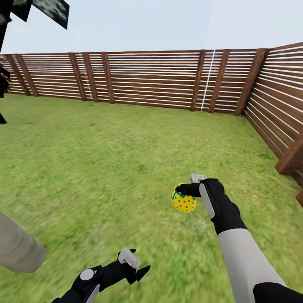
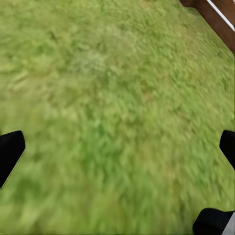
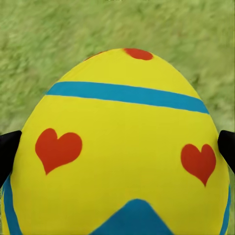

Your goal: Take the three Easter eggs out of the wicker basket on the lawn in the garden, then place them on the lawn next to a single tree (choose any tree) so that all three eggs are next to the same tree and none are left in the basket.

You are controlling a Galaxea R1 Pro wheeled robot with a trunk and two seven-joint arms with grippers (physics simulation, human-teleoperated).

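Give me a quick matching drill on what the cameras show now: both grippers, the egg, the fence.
Things:
1. right gripper
2. left gripper
3. yellow Easter egg with blue bands and red dots
4. brown slatted wooden fence

States:
A. borders the green lawn
B. jaws apart, nothing between
C. held above grass
D. clamped on something

Pairs: 1-D, 2-B, 3-C, 4-A

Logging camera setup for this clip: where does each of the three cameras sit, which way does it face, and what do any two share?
Head view: on the robot's head, looking forward and down over the lawn to the wooden fence; shows the left gripper open and the right gripper holding an Easter egg.
Left wrist view: near the left gripper, facing down at grass; dark fingertips at the edges.
Right wrist view: near the right gripper, facing the egg close up, fingertips on either side.
Shared: head and right wrist views both show the egg.
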